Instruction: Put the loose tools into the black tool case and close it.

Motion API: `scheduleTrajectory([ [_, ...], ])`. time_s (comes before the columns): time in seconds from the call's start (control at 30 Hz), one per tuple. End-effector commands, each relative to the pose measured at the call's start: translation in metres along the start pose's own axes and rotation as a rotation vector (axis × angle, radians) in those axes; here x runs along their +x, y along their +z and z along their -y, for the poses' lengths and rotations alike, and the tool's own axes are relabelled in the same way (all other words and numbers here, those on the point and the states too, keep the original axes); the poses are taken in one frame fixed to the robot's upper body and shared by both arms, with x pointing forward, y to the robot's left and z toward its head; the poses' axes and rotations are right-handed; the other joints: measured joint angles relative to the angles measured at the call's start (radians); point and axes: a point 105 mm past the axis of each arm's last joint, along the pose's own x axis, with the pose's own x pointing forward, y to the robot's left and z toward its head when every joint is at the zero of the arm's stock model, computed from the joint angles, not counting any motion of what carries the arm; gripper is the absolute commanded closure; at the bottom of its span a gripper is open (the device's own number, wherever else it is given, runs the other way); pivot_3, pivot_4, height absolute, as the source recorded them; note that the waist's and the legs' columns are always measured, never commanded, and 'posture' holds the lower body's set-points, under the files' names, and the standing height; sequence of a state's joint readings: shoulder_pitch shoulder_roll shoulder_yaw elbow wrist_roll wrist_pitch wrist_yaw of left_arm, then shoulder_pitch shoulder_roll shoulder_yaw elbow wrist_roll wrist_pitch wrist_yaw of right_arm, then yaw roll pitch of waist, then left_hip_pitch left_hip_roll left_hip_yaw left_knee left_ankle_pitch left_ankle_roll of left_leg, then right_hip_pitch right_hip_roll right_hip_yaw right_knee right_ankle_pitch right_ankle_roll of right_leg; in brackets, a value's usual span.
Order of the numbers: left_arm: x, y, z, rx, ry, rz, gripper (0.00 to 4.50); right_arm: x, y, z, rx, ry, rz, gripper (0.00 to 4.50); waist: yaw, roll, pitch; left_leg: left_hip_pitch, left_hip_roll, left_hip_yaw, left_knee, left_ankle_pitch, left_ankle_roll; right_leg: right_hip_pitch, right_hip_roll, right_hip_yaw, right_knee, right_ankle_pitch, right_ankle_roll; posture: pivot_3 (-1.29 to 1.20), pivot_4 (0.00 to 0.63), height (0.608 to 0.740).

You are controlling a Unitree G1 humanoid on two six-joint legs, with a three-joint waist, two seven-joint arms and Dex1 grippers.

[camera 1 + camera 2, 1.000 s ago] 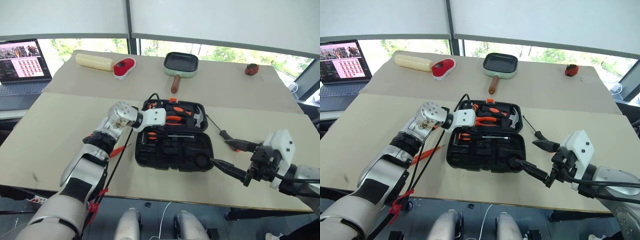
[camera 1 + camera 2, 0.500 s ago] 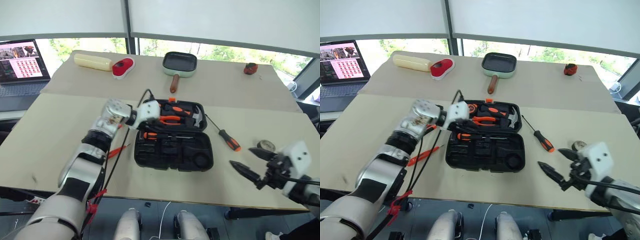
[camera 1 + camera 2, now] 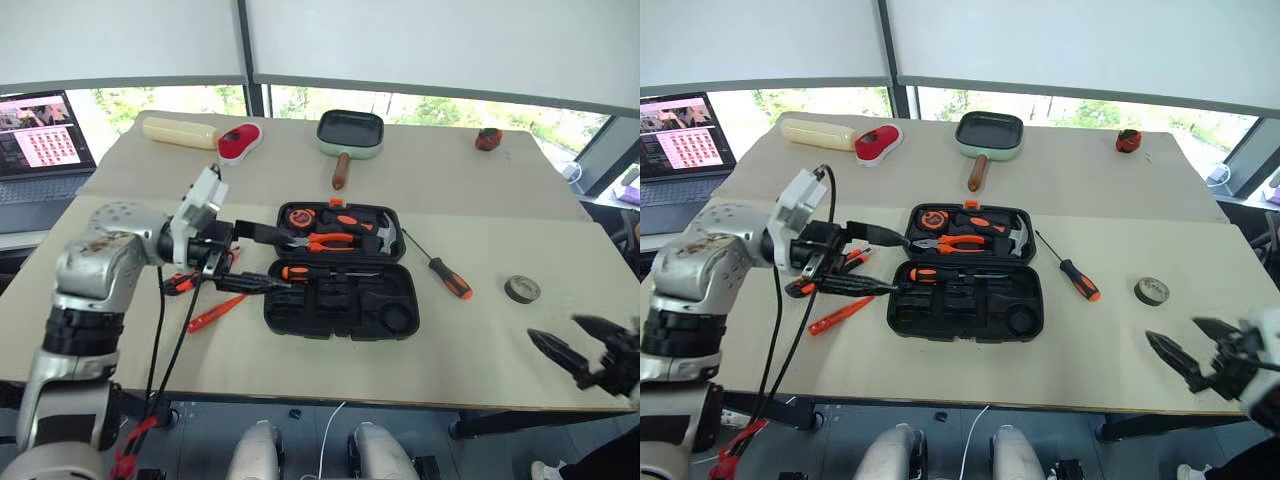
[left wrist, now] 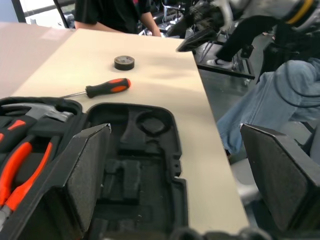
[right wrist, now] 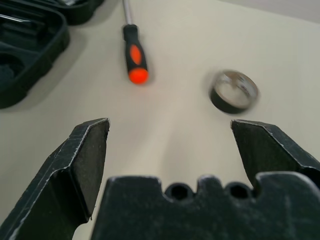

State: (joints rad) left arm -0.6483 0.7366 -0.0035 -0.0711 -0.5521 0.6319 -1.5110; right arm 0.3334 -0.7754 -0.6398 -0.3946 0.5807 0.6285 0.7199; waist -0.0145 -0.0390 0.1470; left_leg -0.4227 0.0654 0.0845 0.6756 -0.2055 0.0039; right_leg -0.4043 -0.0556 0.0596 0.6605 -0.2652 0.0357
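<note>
Now the wide beige table (image 3: 130,230) carries the open black tool case (image 3: 340,300) near its front edge, lid half toward the window, tray half toward the robot. In the lid half lie the pliers (image 3: 325,240) and the hammer (image 3: 385,232); one orange-and-black screwdriver (image 3: 320,272) sits across the upper row of the tray, where a second ago the left arm was reaching over the case with its fingers closed.

That left gripper (image 3: 255,258) has since pulled back to the case's left edge and its jaws now stand spread wide with nothing between them. I judge that one tool has just been delivered and released. The right gripper (image 3: 1195,350) has swung away from the case toward the table's right front corner; its jaws are wide apart and empty too.

Still outside the case: a screwdriver with an orange-and-black handle (image 3: 448,276) just right of it, the small dark tape roll (image 3: 522,289) farther right and near the right gripper, and a slim orange tester screwdriver (image 3: 215,312) on the left, beside the left gripper, with another orange-tipped tool (image 3: 178,284) partly hidden under that arm.

So several pieces remain loose, and the lid cannot be shut yet. The tape roll looks the likeliest next target for the right arm.
</note>
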Motion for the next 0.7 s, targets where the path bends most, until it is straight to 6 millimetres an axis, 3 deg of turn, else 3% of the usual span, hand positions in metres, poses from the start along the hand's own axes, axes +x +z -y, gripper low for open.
scheduleTrajectory([
  [0.03, 0.003, 0.004, 0.006, 0.052, 0.008, -0.019, 0.03, 0.031, 0.007, 0.0, -0.035, 0.045, 0.014, 0.0, 0.003, 0.001, 0.0, 0.0, 0.0, 0.0, 0.0, 0.0, 0.0, 0.0, 0.0, 0.0, 0.0, 0.001, -0.002, 0.0, 0.15, 0.74],
  [0.23, 0.004, 0.003, 0.008, 0.079, 0.04, -0.026, 0.03, 0.089, 0.011, -0.004, -0.017, 0.098, 0.013, 0.0, 0.002, 0.001, 0.001, -0.001, -0.001, 0.0, -0.001, 0.0, 0.0, -0.002, 0.001, 0.0, 0.0, 0.001, -0.002, 0.0, 0.15, 0.74],
  [0.43, 0.006, 0.004, 0.009, 0.088, 0.06, -0.025, 0.03, 0.121, -0.001, 0.004, 0.013, 0.038, -0.045, 0.0, 0.005, 0.001, 0.001, -0.002, -0.001, 0.0, -0.001, 0.0, 0.0, -0.002, 0.0, 0.0, -0.001, 0.001, -0.001, 0.0, 0.15, 0.74],
  [0.53, 0.005, 0.004, 0.009, 0.093, 0.071, -0.033, 0.0, 0.127, -0.005, 0.003, 0.027, 0.042, -0.053, 0.72, 0.002, 0.001, 0.001, -0.002, -0.001, 0.001, -0.001, 0.0, 0.0, -0.002, 0.0, 0.0, -0.001, 0.001, -0.001, 0.0, 0.15, 0.74],
  [0.7, 0.004, 0.003, 0.008, 0.088, 0.08, -0.039, 0.0, 0.127, -0.005, 0.001, 0.02, 0.047, -0.038, 2.52, 0.001, 0.001, 0.001, -0.002, -0.001, 0.001, -0.002, 0.0, 0.0, -0.002, 0.0, 0.0, -0.001, 0.001, -0.001, 0.0, 0.15, 0.74],
])
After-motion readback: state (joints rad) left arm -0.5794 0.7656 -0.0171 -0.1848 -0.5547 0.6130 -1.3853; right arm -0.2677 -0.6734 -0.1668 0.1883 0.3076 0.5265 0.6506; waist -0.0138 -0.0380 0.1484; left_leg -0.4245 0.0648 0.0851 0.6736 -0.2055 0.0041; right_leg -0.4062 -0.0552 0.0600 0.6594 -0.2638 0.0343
